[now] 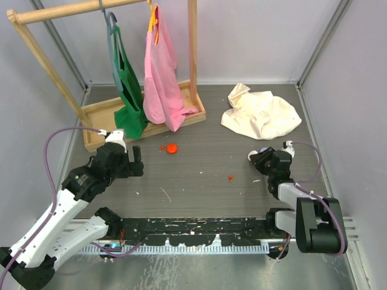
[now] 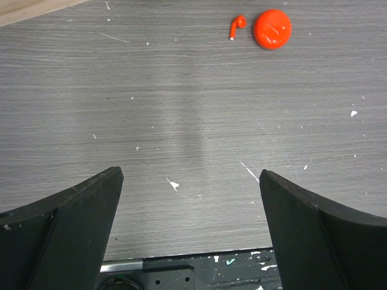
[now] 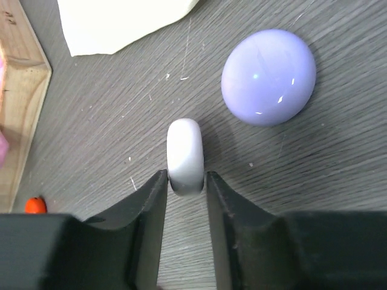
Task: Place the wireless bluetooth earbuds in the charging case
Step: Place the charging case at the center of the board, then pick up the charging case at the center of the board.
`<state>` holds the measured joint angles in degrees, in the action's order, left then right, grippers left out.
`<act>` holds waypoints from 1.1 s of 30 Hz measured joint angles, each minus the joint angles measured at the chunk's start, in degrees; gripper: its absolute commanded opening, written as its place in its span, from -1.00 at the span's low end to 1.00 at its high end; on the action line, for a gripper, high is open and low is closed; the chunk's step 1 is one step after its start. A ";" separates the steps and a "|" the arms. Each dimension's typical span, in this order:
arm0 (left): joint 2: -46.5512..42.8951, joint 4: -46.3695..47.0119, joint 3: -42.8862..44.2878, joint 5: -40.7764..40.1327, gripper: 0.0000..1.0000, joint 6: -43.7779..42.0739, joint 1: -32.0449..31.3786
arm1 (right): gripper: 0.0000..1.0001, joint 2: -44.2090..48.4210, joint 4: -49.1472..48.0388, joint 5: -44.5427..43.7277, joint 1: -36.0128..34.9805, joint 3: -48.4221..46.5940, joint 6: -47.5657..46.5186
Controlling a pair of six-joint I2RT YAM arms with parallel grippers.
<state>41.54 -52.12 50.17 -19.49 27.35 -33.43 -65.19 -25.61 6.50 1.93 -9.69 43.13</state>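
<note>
My right gripper (image 3: 186, 175) is shut on a white round charging case (image 3: 185, 154), held on edge just above the table. A lilac round case (image 3: 268, 77) lies closed beside it, to the right and apart from it. In the left wrist view a red earbud (image 2: 237, 26) lies next to a red round case (image 2: 272, 28), far ahead of my left gripper (image 2: 190, 175), which is open over bare table. From above, that red case (image 1: 172, 148) sits mid-table and a second red earbud (image 1: 230, 177) lies alone nearer the right gripper (image 1: 254, 157).
A wooden garment rack (image 1: 145, 115) with a green bag (image 1: 128, 90) and a pink bag (image 1: 160, 72) stands at the back left. A cream cloth (image 1: 260, 112) is bunched at the back right. A black rail (image 1: 193, 228) runs along the near edge.
</note>
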 measured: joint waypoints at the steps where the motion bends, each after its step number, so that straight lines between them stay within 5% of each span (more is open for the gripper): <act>1: 0.02 0.02 -0.04 0.37 0.96 -0.02 0.04 | 0.00 -0.26 0.02 -0.04 0.09 -0.17 0.59; 15: 2.49 0.61 -0.39 9.14 0.96 -1.51 0.20 | 0.98 8.24 12.79 -1.31 0.17 -1.46 2.08; 22: 7.74 3.91 -0.63 11.82 0.96 -0.39 0.20 | 1.00 14.67 17.49 2.32 0.17 -1.44 -1.05; 33: 18.88 15.19 -2.01 12.44 0.99 2.10 -0.94 | 1.00 18.45 11.02 12.83 -2.34 0.26 -8.22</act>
<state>60.42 -36.93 48.16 -7.05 29.45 -34.37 -46.74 -14.59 19.33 -0.40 -9.43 34.92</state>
